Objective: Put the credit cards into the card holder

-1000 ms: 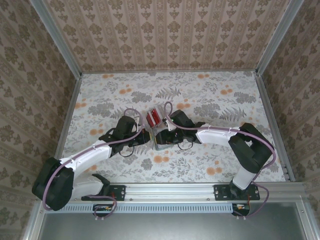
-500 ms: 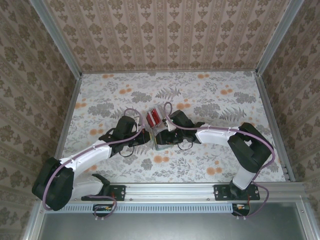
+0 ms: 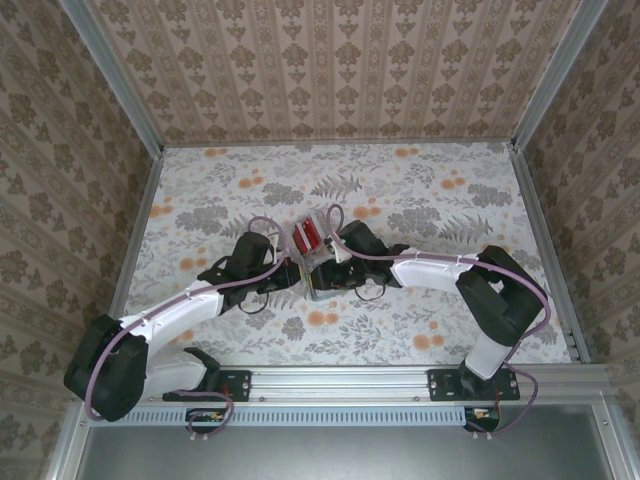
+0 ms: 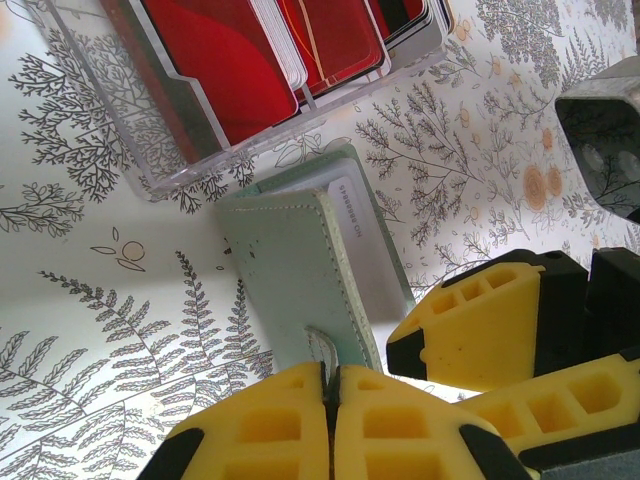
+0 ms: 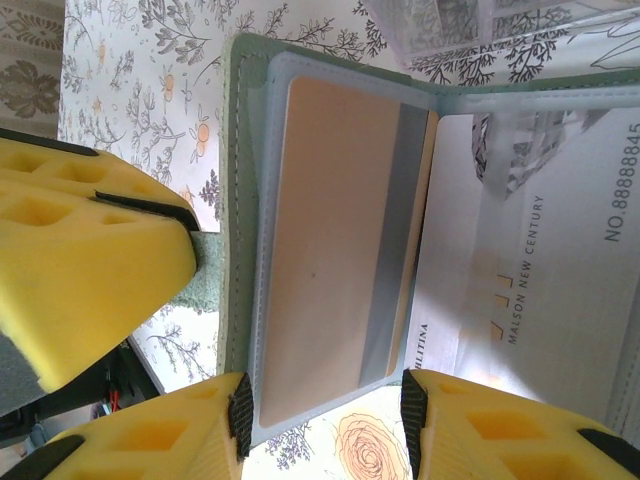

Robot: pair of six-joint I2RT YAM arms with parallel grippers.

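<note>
Left pincer: our left pincer [image 4: 328,385] is clamped shut on the small strap of the flat grey-green folding card holder [image 5: 238,200], which is held partly open above the floral-patterned bench [image 3: 420,200].
Right pincer: our right pincer [image 5: 322,415] stands partly open, its pads clear of a stiff tan-orange rectangular card with a grey stripe [image 5: 320,250].
Card: it lies flat and square inside the holder's pale clear plastic sleeve [image 5: 276,120], and no end looks free.
Step in hand: we judge that this card is in the sleeve.
Doing it well: any further push goes straight along the sleeve's length, keeping the card level. The left grip anchors the holder against the push.
Risk: a tilted push could buckle the sleeve or drag the holder.
Supply: red plastic cards [image 4: 220,60] stand in a clear acrylic tray [image 4: 150,170] just beyond the holder.
</note>
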